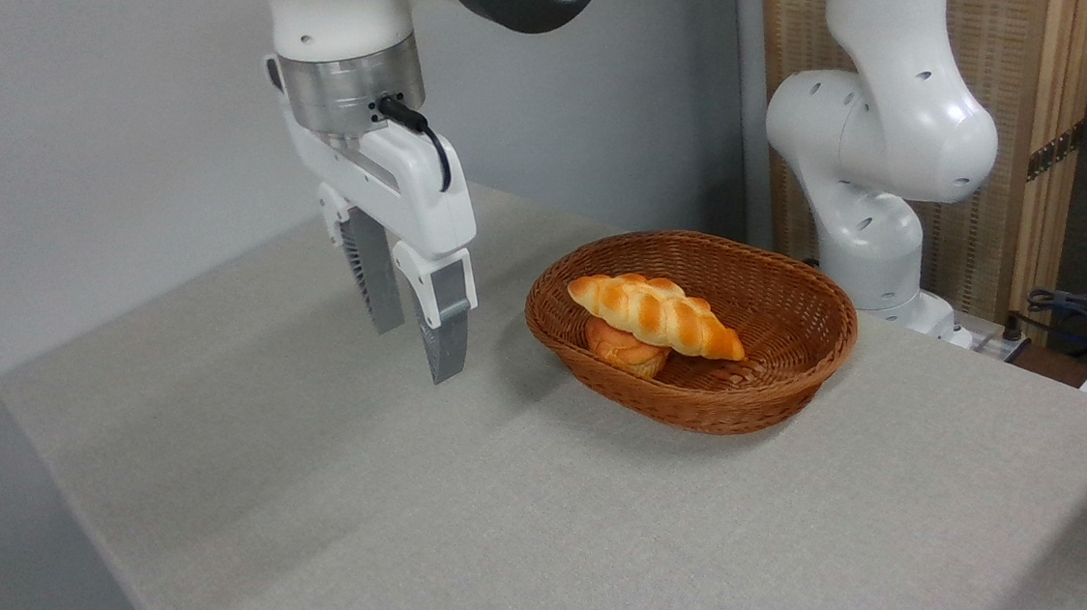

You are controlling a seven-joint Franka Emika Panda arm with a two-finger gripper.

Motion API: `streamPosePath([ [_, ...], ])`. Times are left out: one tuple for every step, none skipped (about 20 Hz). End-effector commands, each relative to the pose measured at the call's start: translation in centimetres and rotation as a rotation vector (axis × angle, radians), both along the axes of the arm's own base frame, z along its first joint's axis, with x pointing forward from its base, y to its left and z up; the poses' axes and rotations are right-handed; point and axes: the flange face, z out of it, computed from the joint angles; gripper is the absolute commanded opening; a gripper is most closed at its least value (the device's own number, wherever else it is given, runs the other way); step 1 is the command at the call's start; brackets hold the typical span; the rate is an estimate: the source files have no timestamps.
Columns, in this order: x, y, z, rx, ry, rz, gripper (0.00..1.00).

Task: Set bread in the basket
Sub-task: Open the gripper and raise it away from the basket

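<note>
while hanging above the table (347, 514) to the left of the basket (782, 383), gripper (415, 339) showing jaws parted and grasping nothing, fingers (443, 327) pointing down, clear of the cloth. lying inside the basket, bread (656, 315), slanting from upper left to lower right, its left part resting on a small round bun (620, 352) tucked beneath. standing just behind the basket's right end, white arm base (879, 249).

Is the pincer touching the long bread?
Apart. The camera view shows the open pincer hanging left of the basket, with bare table between it and the bread.
</note>
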Motion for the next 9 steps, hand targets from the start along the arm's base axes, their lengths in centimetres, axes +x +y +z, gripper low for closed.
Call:
streamPosePath([
  [1.0,0.9,1.1,-0.012,-0.012,0.099,1.0],
  [1.0,0.9,1.1,-0.013,-0.013,0.105,1.0],
  [1.1,0.9,1.0,-0.013,-0.01,0.116,1.0],
  [1.3,0.9,0.9,-0.012,-0.014,0.142,1.0],
  [1.4,0.9,0.9,-0.014,-0.023,0.16,1.0],
  [1.7,0.8,1.1,-0.019,-0.044,0.199,1.0],
  [1.9,0.7,1.1,-0.02,-0.052,0.219,1.0],
  [2.1,0.6,1.0,-0.023,-0.06,0.242,1.0],
  [2.1,0.6,1.0,-0.024,-0.061,0.242,1.0],
])
